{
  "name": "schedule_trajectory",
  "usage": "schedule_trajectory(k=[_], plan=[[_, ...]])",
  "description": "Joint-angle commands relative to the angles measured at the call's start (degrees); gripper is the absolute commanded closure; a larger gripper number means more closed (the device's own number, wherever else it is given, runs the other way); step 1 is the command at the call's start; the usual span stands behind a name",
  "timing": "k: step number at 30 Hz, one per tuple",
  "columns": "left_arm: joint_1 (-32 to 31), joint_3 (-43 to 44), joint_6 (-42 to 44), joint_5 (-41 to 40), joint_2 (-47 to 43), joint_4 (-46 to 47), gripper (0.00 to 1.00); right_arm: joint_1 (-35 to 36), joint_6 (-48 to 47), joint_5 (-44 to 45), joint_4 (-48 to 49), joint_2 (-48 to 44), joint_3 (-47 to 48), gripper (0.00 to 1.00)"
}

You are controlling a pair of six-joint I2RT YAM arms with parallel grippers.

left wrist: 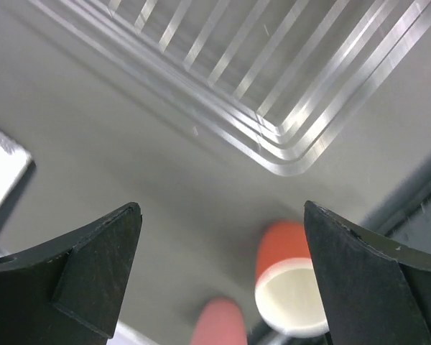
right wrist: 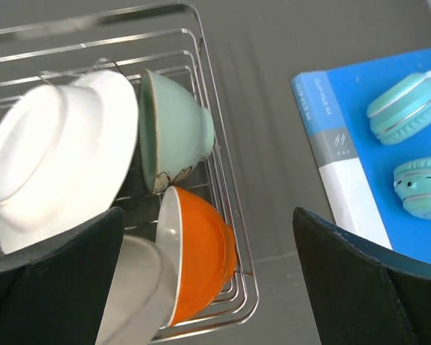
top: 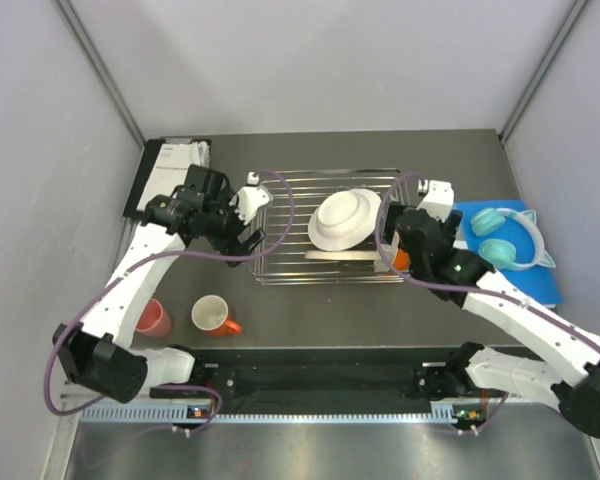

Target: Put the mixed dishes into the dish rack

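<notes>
The silver wire dish rack (top: 290,215) stands mid-table. A white bowl (top: 344,219) leans in it; the right wrist view shows it (right wrist: 54,158) beside a mint green bowl (right wrist: 174,136) and an orange white-lined bowl (right wrist: 201,255), all on edge in the rack (right wrist: 223,172). The orange white-lined mug (top: 213,315) and the salmon pink cup (top: 153,318) stand on the table at front left; both show blurred in the left wrist view, mug (left wrist: 291,287) and cup (left wrist: 219,323). My left gripper (top: 252,236) is open and empty over the rack's left edge (left wrist: 273,144). My right gripper (top: 390,258) is open and empty over the rack's right end.
A black tray with white papers (top: 170,160) lies at the back left. Teal headphones (top: 510,238) rest on a blue box (top: 540,270) at the right, also in the right wrist view (right wrist: 409,108). Grey walls enclose the table.
</notes>
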Motion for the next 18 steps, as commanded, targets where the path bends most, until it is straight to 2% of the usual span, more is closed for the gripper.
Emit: schedule_trajectory(k=[1, 7, 13, 18], plan=[[-1.08, 3.06, -1.86, 2.12, 6.88, 13.28, 0.01, -6.54, -0.37, -13.59, 4.00, 6.81, 5.95, 0.00], [-3.71, 4.65, -0.72, 2.48, 15.68, 23.02, 0.01, -7.78, 1.46, -20.09, 3.38, 12.10, 9.30, 0.00], [-5.30, 4.21, 0.69, 3.97, 22.09, 28.23, 0.01, -8.13, 5.51, -24.94, 3.29, 14.83, 9.74, 0.00], [-6.61, 3.33, 2.09, 5.21, 26.76, 31.83, 0.01, -8.13, 4.29, -23.55, 3.47, 13.61, 9.47, 0.00]])
